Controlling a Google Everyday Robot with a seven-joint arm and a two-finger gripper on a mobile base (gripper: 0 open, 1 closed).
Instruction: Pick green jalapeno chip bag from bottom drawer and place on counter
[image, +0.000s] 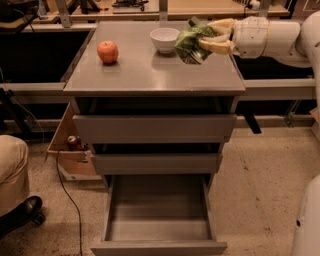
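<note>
My gripper (212, 36) comes in from the right and is shut on the green jalapeno chip bag (190, 41). It holds the crumpled bag above the back right part of the counter (145, 75), right beside the white bowl. The bottom drawer (158, 215) is pulled open below, and its grey floor shows nothing inside.
A white bowl (164, 39) and a red apple (107, 51) stand on the counter. The two upper drawers (154, 127) are closed. A cardboard box (67, 150) and a black cable (67, 200) lie left of the cabinet. Wooden tables run behind.
</note>
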